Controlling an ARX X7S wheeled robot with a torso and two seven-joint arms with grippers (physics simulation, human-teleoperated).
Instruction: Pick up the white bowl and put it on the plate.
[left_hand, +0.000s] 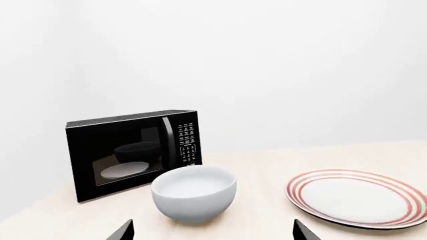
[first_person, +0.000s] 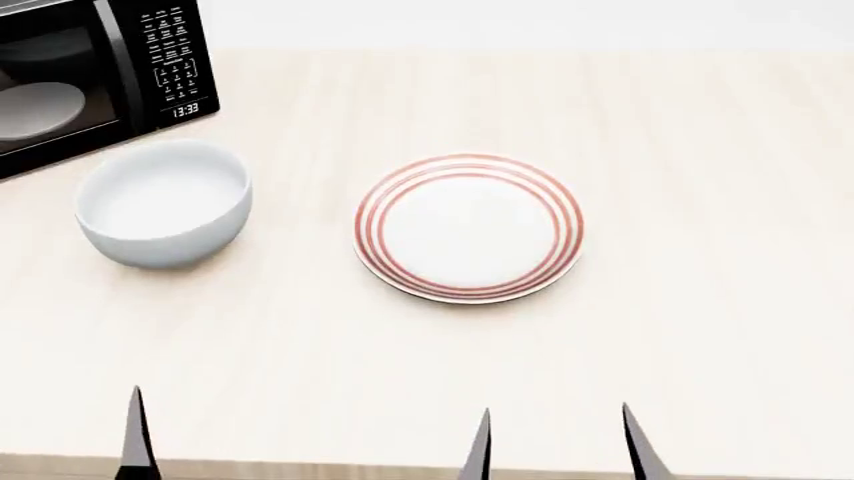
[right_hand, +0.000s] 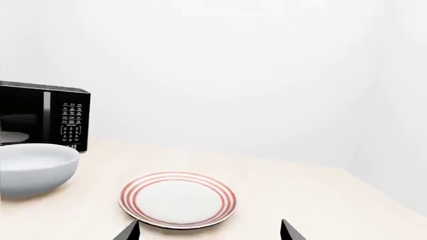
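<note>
The white bowl stands upright on the table's left side, just in front of the microwave, and it is empty. To its right, with a gap between them, lies the plate with its red rings. My left gripper is open and empty, short of the bowl on the near side. One of its fingertips shows at the table's front edge. My right gripper is also open and empty, near the front edge and just short of the plate.
A black microwave stands at the back left, with a pale disc behind its door. The light wooden table stretches to the right of the plate. A white wall closes off the back.
</note>
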